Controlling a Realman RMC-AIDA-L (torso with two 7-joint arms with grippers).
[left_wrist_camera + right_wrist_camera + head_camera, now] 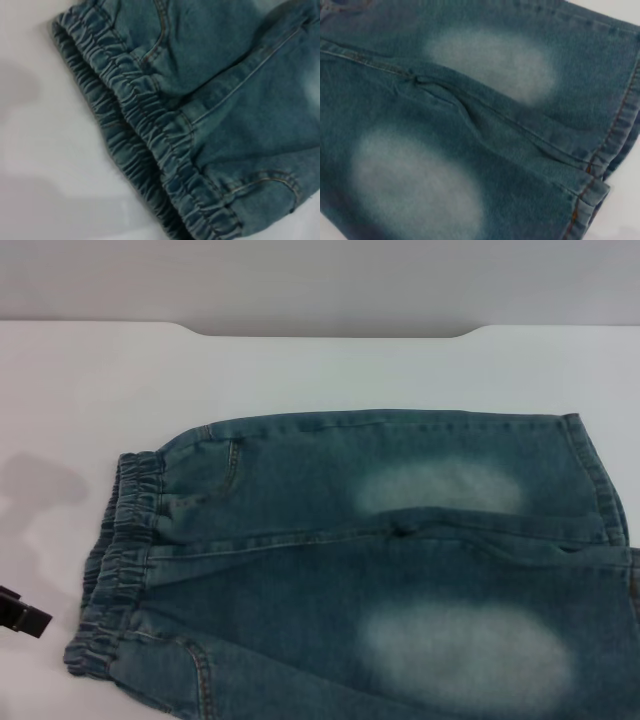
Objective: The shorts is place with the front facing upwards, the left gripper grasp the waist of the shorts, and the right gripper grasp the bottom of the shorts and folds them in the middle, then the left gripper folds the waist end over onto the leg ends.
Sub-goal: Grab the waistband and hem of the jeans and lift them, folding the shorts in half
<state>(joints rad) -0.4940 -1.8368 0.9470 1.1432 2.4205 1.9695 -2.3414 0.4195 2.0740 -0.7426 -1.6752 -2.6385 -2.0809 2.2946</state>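
shorts (380, 560) lay flat on the table (90, 380) | soft, limp denim; best pinched at waistband (150, 125) and hems (615, 135) | left gripper (22, 615) beside waistband, grip unreadable | right gripper unseen

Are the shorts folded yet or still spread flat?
Spread flat: the shorts show both faded thigh patches side by side, elastic waistband left, hem right.

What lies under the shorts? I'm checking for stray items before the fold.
Only the white table and part of the left gripper show around the denim shorts, which lie flat with the elastic waistband on it. Anything beneath the fabric is covered.
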